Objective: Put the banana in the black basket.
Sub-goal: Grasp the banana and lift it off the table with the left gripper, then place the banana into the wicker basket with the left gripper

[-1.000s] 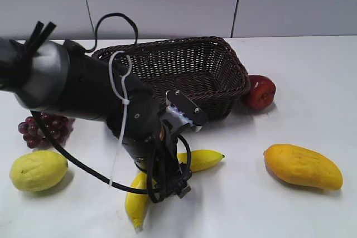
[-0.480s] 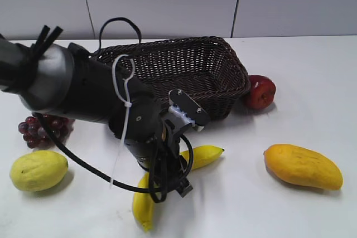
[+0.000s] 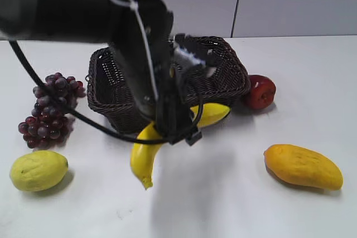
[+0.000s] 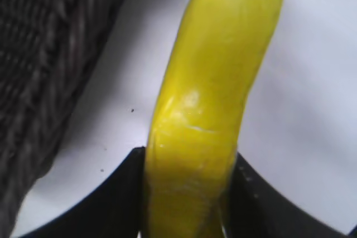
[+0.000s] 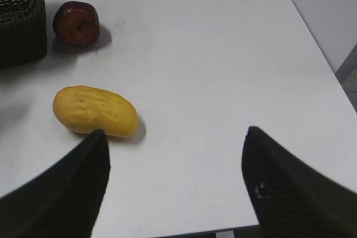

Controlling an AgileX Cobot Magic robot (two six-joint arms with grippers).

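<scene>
No text, label, brand, number or sign can be read in any of the views.
</scene>
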